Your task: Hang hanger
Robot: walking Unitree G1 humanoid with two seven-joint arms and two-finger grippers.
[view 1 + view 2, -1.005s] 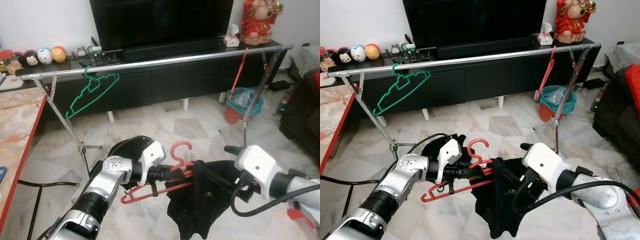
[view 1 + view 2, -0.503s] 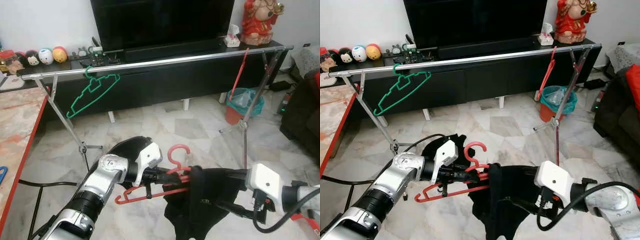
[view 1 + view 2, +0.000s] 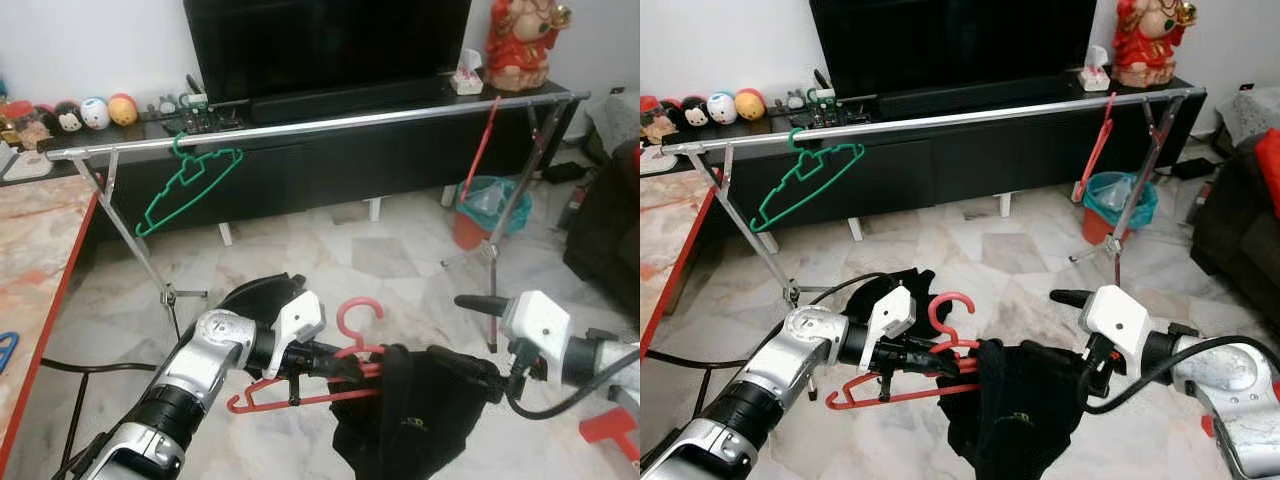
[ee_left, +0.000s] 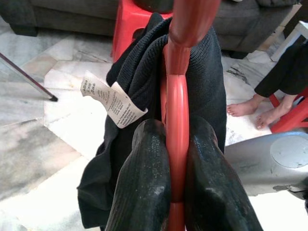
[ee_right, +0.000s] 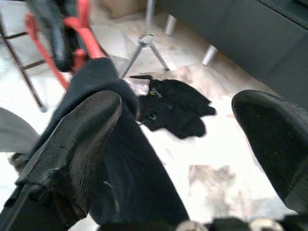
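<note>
green hanger (image 3: 185,187): hooked on the rail near its left end, tilted; shows how a hung one sits.
rail (image 3: 330,122): silver bar across the scene in front of the dark TV cabinet, on crossed legs; long bare stretch between the two hung hangers, probable target for the hook.
left end effector (image 3: 325,360): low over the marble floor, fingers (image 4: 144,183) closed on the red hanger just under the hook; a grip near the neck likely keeps the hook free and upward for the rail.
red hanger (image 3: 300,385): held roughly level, well below and in front of the rail; hook (image 3: 356,312) up, one shoulder bare toward the left, other shoulder under cloth.
black garment (image 3: 410,415): draped over the right shoulder of the red hanger, hanging down; white label (image 4: 113,102) visible in left wrist view.
right end effector (image 5: 187,144): fingers wide apart, one lying against the black garment, the other clear of it; gripping nothing, probably positioned to steady or dress the cloth.
second red hanger (image 3: 477,150): hanging on the rail near its right end, above a teal bin.
stage: judged mid-task; lift to the rail not yet made.
</note>
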